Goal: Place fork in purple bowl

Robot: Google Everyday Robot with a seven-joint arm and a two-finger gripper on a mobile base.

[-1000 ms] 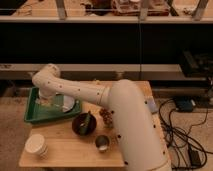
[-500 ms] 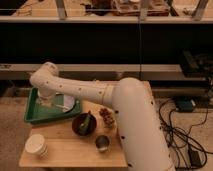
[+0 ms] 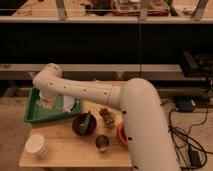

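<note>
Shifting only slightly since the earlier frame, the big white arm (image 3: 145, 120) is stretching from lower right toward upper left above the tabletop (image 3: 70, 148). Its gripper (image 3: 50, 101) is hanging over the green tray (image 3: 32, 113), fingers nearly together, most likely with a small pale item clamped. At centre, the purple bowl (image 3: 75, 125) is holding a slim green piece leaning on its rim. The forearm is passing near the bowl, so a low sweep risks jolting it and tipping the green piece out.
</note>
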